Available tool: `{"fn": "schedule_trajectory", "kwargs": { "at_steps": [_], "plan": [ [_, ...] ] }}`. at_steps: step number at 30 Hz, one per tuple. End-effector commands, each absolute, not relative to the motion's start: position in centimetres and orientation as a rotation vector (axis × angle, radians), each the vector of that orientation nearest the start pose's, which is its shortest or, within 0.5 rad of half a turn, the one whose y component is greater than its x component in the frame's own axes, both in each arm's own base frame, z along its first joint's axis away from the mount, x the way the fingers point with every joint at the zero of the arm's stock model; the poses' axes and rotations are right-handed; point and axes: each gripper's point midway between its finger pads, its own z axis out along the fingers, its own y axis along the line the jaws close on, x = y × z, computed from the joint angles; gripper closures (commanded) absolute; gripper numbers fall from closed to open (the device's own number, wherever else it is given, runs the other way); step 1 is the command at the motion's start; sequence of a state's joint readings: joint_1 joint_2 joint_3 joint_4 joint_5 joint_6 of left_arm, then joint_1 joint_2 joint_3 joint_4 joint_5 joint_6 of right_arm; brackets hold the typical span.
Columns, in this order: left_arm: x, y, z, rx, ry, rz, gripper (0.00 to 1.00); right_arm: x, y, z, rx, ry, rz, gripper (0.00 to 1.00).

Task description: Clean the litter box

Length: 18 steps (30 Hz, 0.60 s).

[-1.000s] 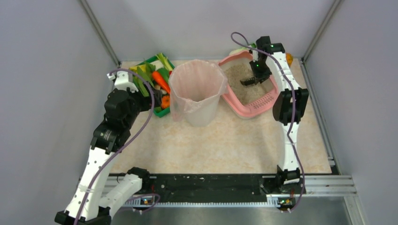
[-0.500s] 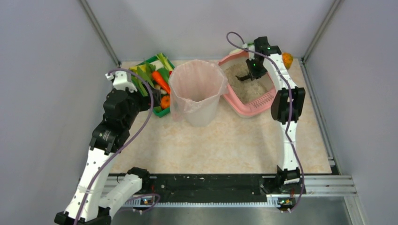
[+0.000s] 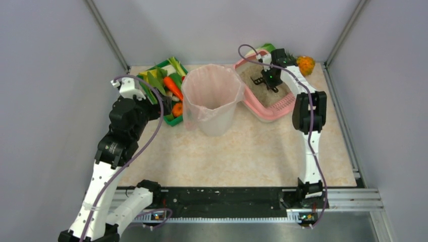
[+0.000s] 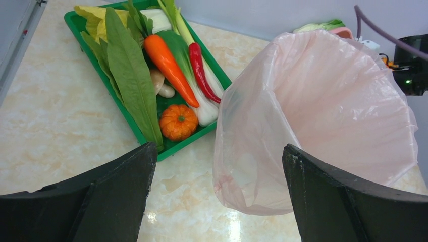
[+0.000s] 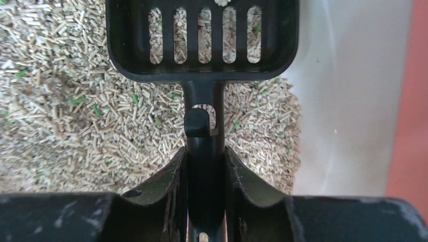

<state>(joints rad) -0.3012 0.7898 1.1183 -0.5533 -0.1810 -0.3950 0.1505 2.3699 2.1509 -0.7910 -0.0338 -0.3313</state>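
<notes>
Jaws of the right gripper [image 5: 204, 166] are clamped on the scoop [image 5: 202, 70] handle, over the litter box [image 3: 258, 111], set far right on the table [image 3: 242, 151] beside the bin [image 3: 209, 101]; the left gripper's [image 4: 218, 148] are spread wide.

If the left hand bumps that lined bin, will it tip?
Probably tips easily: the bin stands tall on a narrower base and looks empty, so likely light. Its liner is thin, crinkled film, so likely floppy and slippery to grip.

walls [image 3: 45, 75]: plain grey, three sides | worktop [image 3: 242, 151]: beige marbled, glossy | corner posts [image 3: 106, 35]: metal | near edge: black rail [image 3: 222, 194]
</notes>
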Motion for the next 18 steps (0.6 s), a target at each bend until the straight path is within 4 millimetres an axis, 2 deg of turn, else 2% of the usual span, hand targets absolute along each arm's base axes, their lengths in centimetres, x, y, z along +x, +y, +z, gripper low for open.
{"fn": "schedule_trajectory", "kwargs": {
  "at_steps": [1,7,12,17,18],
  "plan": [
    [27.0,-6.5,36.3,-0.238,1.731,-0.347,0.01,60.9,9.2,10.4,-0.647,2.197,-0.052,1.00],
    [26.9,-6.3,36.4,-0.242,1.727,-0.343,0.01,61.2,10.7,11.2,-0.697,2.120,0.026,1.00],
    [26.7,-6.3,36.4,-0.243,1.724,-0.347,0.01,61.4,11.6,12.4,-0.669,2.061,0.104,1.00],
    [26.4,-6.2,36.5,-0.251,1.715,-0.354,0.01,61.0,11.4,15.1,-0.604,1.990,0.158,1.00],
    [26.4,-6.2,36.5,-0.252,1.714,-0.357,0.01,60.7,11.2,15.2,-0.587,1.987,0.178,1.00]
  ]
}}
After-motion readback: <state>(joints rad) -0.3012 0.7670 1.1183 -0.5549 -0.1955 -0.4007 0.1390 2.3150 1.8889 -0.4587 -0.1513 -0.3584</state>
